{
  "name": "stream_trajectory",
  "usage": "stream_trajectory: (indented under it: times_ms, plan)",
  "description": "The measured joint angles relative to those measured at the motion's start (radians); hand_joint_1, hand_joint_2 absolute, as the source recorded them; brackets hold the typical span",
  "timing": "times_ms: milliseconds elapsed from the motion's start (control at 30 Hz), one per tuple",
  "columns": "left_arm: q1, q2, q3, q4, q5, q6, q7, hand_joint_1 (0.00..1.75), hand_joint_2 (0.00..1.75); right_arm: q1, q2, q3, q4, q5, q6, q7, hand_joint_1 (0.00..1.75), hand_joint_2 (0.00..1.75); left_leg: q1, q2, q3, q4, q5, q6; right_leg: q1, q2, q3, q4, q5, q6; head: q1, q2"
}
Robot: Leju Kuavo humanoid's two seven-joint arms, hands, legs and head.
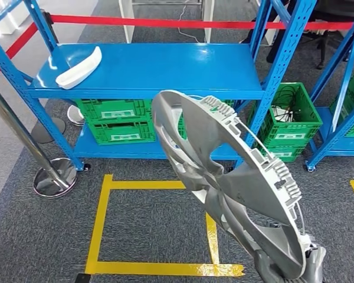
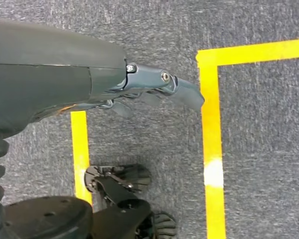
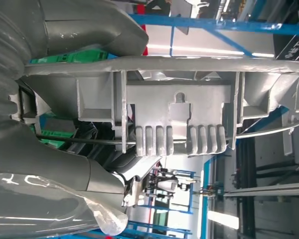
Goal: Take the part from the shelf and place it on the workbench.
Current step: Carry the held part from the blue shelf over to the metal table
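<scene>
Head view shows the right hand [image 1: 300,265] clamped on the tilted wheel cover's [image 1: 228,177] lower rim, left hand [image 2: 159,89] empty; such an edge hold risks it slipping.

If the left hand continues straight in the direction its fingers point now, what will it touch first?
Probably the grey carpet floor. In the left wrist view the left hand hangs empty, fingers extended toward the yellow tape line on the floor. Nothing appears between them, though depth is unclear.

Left hand [image 2: 155,89]: grey ribbed cover, blue-grey screwed fingers
</scene>
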Motion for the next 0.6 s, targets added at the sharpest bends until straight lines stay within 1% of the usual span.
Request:
stream_trajectory:
  times_ms: [33,67,100,133,167,200,233,267,300,333,367,400,433,467,500,533,567,600]
  plan:
    - [-0.001,-0.001,0.000,0.000,0.000,-0.001,0.000,0.00,1.75,0.000,0.000,0.000,0.000,0.001,0.001,0.000,1.75,1.75,0.002,0.002,-0.014,-0.003,0.014,0.006,0.000,0.003,-0.012,0.026,-0.037,0.004,0.001,0.000]
    - [-0.002,-0.001,0.000,0.000,-0.001,-0.001,0.000,0.00,1.75,-0.001,0.000,-0.001,-0.001,0.002,0.003,0.000,1.75,1.75,0.003,0.004,-0.029,-0.003,0.027,0.011,-0.001,0.005,-0.027,0.073,-0.090,0.008,0.003,0.000]
    - [-0.003,-0.001,0.000,0.000,-0.001,-0.002,0.000,0.00,1.75,-0.002,0.000,-0.001,-0.001,0.003,0.005,0.001,1.75,1.75,0.002,0.005,-0.045,-0.002,0.038,0.013,-0.002,0.005,-0.041,0.133,-0.141,0.011,0.005,0.000]
    - [-0.004,-0.001,0.000,0.000,-0.001,-0.003,0.000,0.00,1.75,-0.003,0.000,-0.002,-0.001,0.005,0.008,0.001,1.75,1.75,0.001,0.006,-0.063,0.001,0.051,0.014,-0.002,0.005,-0.052,0.197,-0.178,0.014,0.006,0.000]
    - [-0.005,-0.001,0.000,0.000,-0.001,-0.003,0.000,0.00,1.75,-0.003,0.000,-0.002,-0.001,0.006,0.011,0.002,1.75,1.75,0.001,0.006,-0.082,0.006,0.063,0.013,-0.002,0.005,-0.053,0.247,-0.188,0.017,0.006,0.000]
    - [-0.006,-0.002,0.000,0.000,-0.002,-0.003,0.000,0.00,1.75,-0.003,0.000,-0.003,-0.001,0.007,0.014,0.002,1.75,1.75,0.001,0.007,-0.101,0.011,0.075,0.012,-0.003,0.005,-0.043,0.269,-0.173,0.019,0.006,0.000]
    - [-0.006,-0.002,0.000,0.000,-0.002,-0.003,0.000,0.00,1.75,-0.003,0.000,-0.003,-0.001,0.008,0.017,0.003,1.75,1.75,0.002,0.008,-0.122,0.018,0.085,0.009,-0.004,0.005,-0.017,0.258,-0.142,0.021,0.006,0.000]
    - [-0.007,-0.002,0.000,0.000,-0.001,-0.003,0.000,0.00,1.75,-0.003,0.000,-0.004,-0.002,0.008,0.018,0.004,1.75,1.75,0.002,0.009,-0.140,0.027,0.094,0.005,-0.005,0.004,0.027,0.212,-0.112,0.022,0.006,0.000]
    - [-0.007,-0.002,0.000,0.000,-0.001,-0.003,0.000,0.00,1.75,-0.003,0.000,-0.006,-0.002,0.009,0.019,0.004,1.75,1.75,0.002,0.009,-0.156,0.037,0.102,0.001,-0.006,0.002,0.085,0.139,-0.100,0.023,0.006,0.000]
    - [-0.008,-0.003,0.000,0.000,0.000,-0.003,0.000,0.00,1.75,-0.004,0.000,-0.007,-0.003,0.009,0.021,0.005,1.75,1.75,0.001,0.009,-0.169,0.047,0.110,-0.004,-0.006,0.000,0.141,0.060,-0.105,0.020,0.007,0.000]
    - [-0.009,-0.003,0.000,0.000,0.001,-0.003,0.000,0.00,1.75,-0.004,0.001,-0.009,-0.005,0.010,0.023,0.006,1.75,1.75,-0.001,0.009,-0.178,0.055,0.118,-0.009,-0.006,-0.001,0.179,-0.001,-0.119,0.015,0.007,0.000]
    - [-0.009,-0.002,0.000,0.000,0.002,-0.003,0.000,0.00,1.75,-0.003,0.003,-0.012,-0.006,0.010,0.025,0.006,1.75,1.75,-0.001,0.010,-0.183,0.058,0.127,-0.014,-0.004,0.000,0.197,-0.035,-0.132,0.009,0.007,0.000]
    - [-0.009,-0.002,0.000,0.000,0.004,-0.003,0.000,0.00,1.75,-0.002,0.004,-0.014,-0.008,0.010,0.028,0.007,1.75,1.75,0.000,0.011,-0.186,0.059,0.137,-0.018,-0.002,0.001,0.195,-0.045,-0.134,0.000,0.007,0.000]
    - [-0.008,-0.002,0.000,0.000,0.005,-0.003,0.000,0.00,1.75,-0.002,0.006,-0.017,-0.009,0.010,0.029,0.007,1.75,1.75,0.001,0.010,-0.189,0.060,0.138,-0.023,-0.002,0.001,0.183,-0.041,-0.127,-0.009,0.007,0.000]
    - [-0.007,-0.002,0.000,0.000,0.005,-0.003,0.000,0.00,1.75,-0.002,0.008,-0.019,-0.010,0.010,0.031,0.007,1.75,1.75,0.003,0.009,-0.194,0.068,0.122,-0.030,-0.003,0.001,0.173,-0.039,-0.118,-0.017,0.007,0.000]
    - [-0.006,-0.002,0.000,0.000,0.006,-0.003,0.000,0.00,1.75,-0.002,0.010,-0.021,-0.011,0.010,0.032,0.007,1.75,1.75,0.004,0.007,-0.200,0.093,0.086,-0.036,-0.004,0.001,0.162,-0.038,-0.107,-0.026,0.005,0.000]
    - [-0.005,-0.002,0.000,0.000,0.007,-0.003,0.000,0.00,1.75,-0.002,0.013,-0.023,-0.011,0.010,0.032,0.007,1.75,1.75,0.006,0.005,-0.209,0.137,0.034,-0.041,-0.005,0.001,0.149,-0.038,-0.096,-0.032,0.004,0.000]
    - [-0.006,-0.002,0.000,0.000,0.008,-0.003,0.000,0.00,1.75,-0.001,0.014,-0.024,-0.012,0.010,0.033,0.008,1.75,1.75,0.006,0.005,-0.218,0.198,-0.024,-0.045,-0.004,0.002,0.135,-0.036,-0.084,-0.035,0.002,0.000]
